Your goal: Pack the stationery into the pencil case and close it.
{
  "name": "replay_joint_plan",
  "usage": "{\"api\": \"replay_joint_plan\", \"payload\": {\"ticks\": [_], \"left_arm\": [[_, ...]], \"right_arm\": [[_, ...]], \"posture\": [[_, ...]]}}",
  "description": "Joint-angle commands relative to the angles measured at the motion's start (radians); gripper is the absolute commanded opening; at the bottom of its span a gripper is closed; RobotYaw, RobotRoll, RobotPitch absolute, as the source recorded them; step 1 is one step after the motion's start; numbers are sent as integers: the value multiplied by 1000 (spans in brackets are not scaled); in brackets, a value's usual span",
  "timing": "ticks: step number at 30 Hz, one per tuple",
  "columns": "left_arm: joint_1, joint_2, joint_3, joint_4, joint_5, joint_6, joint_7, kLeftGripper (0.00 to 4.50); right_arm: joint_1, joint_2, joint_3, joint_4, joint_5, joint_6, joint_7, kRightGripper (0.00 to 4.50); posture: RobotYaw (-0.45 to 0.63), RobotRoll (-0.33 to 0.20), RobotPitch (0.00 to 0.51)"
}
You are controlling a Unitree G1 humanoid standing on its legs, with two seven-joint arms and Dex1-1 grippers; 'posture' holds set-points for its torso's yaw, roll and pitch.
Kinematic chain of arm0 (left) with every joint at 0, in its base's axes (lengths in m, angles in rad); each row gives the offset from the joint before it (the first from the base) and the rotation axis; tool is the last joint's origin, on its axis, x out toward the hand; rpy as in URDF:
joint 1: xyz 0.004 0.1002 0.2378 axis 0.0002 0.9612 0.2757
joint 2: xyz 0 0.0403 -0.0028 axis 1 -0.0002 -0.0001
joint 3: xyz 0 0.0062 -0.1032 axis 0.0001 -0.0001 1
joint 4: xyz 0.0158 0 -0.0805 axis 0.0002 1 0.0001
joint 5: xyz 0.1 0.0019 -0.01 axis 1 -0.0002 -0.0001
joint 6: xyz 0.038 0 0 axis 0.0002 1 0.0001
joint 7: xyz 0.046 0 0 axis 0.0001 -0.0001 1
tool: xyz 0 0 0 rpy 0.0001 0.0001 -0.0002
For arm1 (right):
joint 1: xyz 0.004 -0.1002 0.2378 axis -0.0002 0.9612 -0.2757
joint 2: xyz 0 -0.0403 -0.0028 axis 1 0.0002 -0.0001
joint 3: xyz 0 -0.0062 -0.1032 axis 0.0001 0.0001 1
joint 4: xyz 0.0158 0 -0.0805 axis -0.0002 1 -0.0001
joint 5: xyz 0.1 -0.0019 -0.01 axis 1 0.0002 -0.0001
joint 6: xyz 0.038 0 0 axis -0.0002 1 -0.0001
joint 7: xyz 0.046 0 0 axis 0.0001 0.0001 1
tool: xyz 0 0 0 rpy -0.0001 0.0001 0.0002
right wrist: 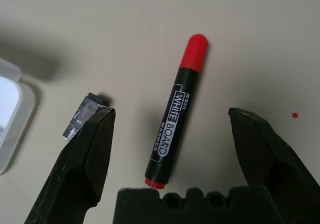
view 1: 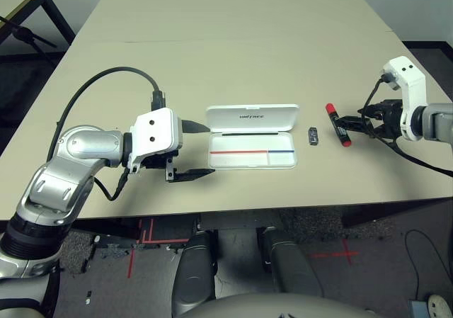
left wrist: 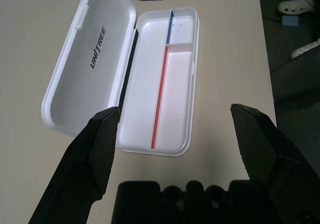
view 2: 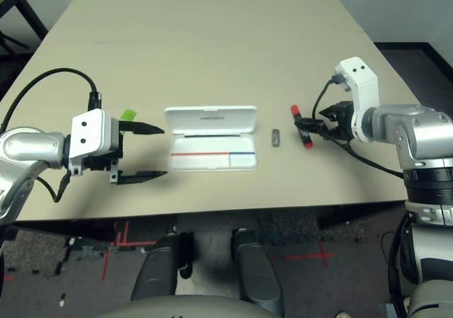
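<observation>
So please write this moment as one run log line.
case: open, empty | marker: on table, between open right gripper fingers, not gripped | block: on table | left gripper: open, facing case

The left gripper (view 1: 197,151) points right, fingers wide apart; the right gripper (view 1: 352,124) points left, angled down, apparently spread wide too.
</observation>
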Motion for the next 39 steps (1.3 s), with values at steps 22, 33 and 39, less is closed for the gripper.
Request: {"api": "replay_joint_plan", "payload": {"ticks": [22,33,39], "left_arm": [[34,6,-41,-39,23,-10,25,4486],[35,10,-42,-35,25,-14,22,4500],[29,14,-46,-28,24,-18,13,4500]], "right_arm": [[-100,119,92,298,-110,-120,-69,4500],[-107,109,84,307,-126,-131,-53,838],[-119,36,88,274,-142,-158,-16,502]], "posture": [[6,0,134],[4,0,132],[-5,0,136]]}}
